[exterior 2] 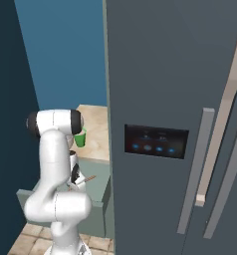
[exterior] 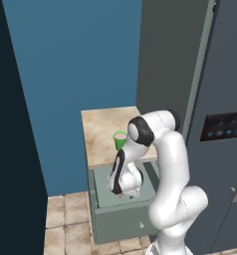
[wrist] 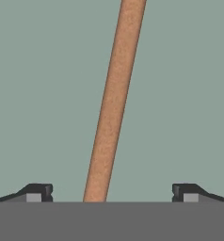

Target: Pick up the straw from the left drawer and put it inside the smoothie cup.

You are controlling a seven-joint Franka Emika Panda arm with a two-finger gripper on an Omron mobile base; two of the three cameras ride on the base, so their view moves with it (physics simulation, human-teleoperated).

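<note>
The left drawer stands pulled open below the counter, grey-green with a small pale knob on its front. Its floor shows in the hand view, and the orange-brown straw lies on it, also seen as a short stick beside the arm. My gripper is down inside the drawer, open, one fingertip on each side of the straw and neither touching it. The green smoothie cup with pinkish contents stands upright on the counter behind the drawer, partly hidden by the arm; its green side shows past the arm's shoulder.
A tan stone counter sits over the drawer against a blue wall. A tall dark grey fridge with a control panel and long handles stands close on the right. Tiled floor lies in front of the cabinet.
</note>
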